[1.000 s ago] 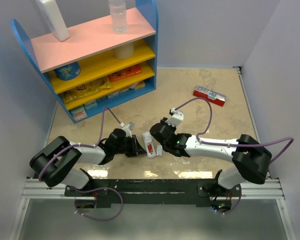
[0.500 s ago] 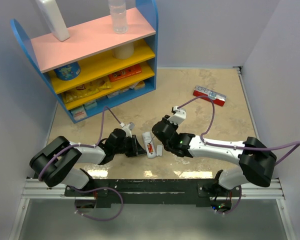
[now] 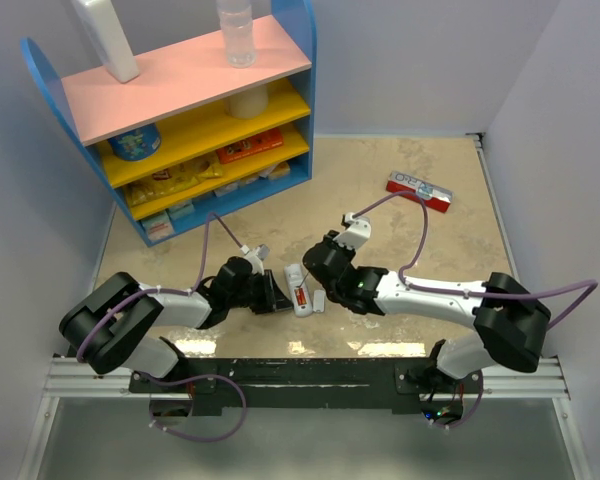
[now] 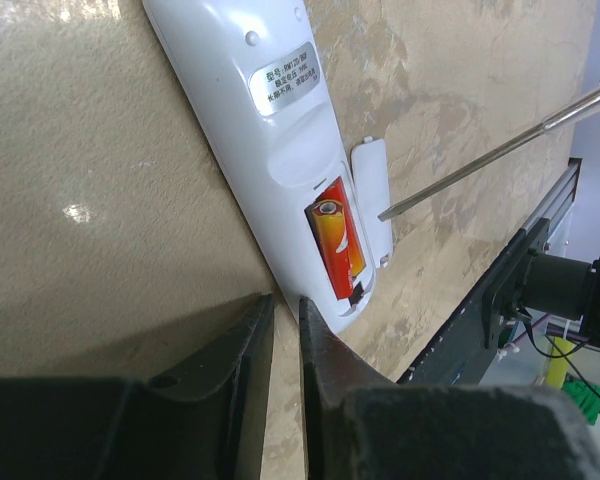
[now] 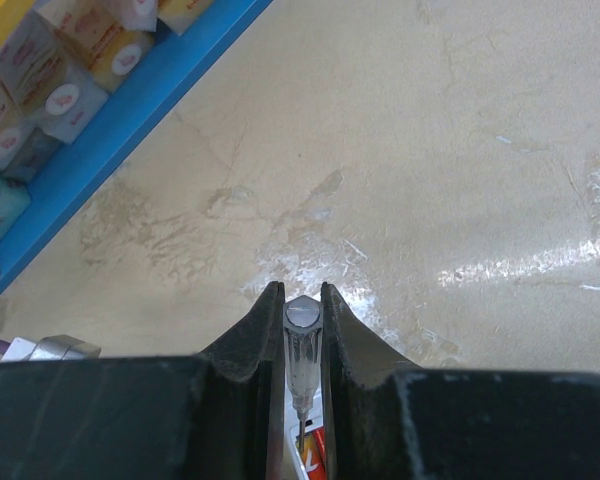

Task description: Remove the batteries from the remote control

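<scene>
The white remote control (image 4: 270, 130) lies back-up on the table, its battery bay open with a red-orange battery (image 4: 338, 240) inside. The small white cover (image 4: 372, 195) lies beside it. My left gripper (image 4: 280, 305) is shut and empty, its fingertips resting against the remote's edge. My right gripper (image 5: 300, 295) is shut on a clear-handled screwdriver (image 5: 302, 350). Its thin shaft (image 4: 480, 165) points down at the battery (image 5: 315, 455), with the tip above the battery's end. In the top view the remote (image 3: 298, 290) sits between the left gripper (image 3: 278, 298) and the right gripper (image 3: 322, 290).
A blue shelf unit (image 3: 180, 110) with snacks and bottles stands at the back left. A red-and-white flat box (image 3: 420, 190) lies at the back right. The metal base rail (image 3: 300, 375) runs along the near edge.
My right arm's elbow has swung a little to the right and the wrist has shifted slightly over the remote. The left gripper and the remote have not moved.
</scene>
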{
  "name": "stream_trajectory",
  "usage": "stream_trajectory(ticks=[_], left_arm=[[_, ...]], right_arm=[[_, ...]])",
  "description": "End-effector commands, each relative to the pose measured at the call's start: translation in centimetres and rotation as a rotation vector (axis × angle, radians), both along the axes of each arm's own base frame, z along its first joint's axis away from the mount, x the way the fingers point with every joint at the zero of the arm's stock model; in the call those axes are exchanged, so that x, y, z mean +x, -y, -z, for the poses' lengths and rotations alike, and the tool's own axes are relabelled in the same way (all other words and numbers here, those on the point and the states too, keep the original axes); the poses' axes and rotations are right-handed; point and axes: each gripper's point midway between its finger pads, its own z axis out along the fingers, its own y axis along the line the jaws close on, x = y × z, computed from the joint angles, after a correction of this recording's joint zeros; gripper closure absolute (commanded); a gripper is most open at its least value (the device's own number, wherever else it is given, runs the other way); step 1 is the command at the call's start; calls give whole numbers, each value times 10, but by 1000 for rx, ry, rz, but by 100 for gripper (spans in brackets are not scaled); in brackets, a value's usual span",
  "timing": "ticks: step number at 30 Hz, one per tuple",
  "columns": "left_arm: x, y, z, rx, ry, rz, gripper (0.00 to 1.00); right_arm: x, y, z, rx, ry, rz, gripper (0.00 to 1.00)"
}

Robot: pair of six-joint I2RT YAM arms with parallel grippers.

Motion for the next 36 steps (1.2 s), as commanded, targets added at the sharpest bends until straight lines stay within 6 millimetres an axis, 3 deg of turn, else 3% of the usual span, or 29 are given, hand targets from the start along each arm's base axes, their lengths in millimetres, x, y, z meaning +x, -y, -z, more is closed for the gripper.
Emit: stream_trajectory(ticks=[1,12,21,28,36], left_arm=[[-3,-5,10,53,-13,4,78],[-3,-4,10,46,-14,-1,78],[-2,-3,9,44,-9,-2,78],[2,-4,13,59,-7,-9,78],[9,-7,20,114,3,-18,79]], right_arm=[[6,8,-1,-12,41,50,100],[4,9,11,-19,28,40,100],[-6,-2,29,-32,0,20,100],[-18,-13,44,75,-55,-27,100],[-20,-14,44,185,-92,-80,100]])
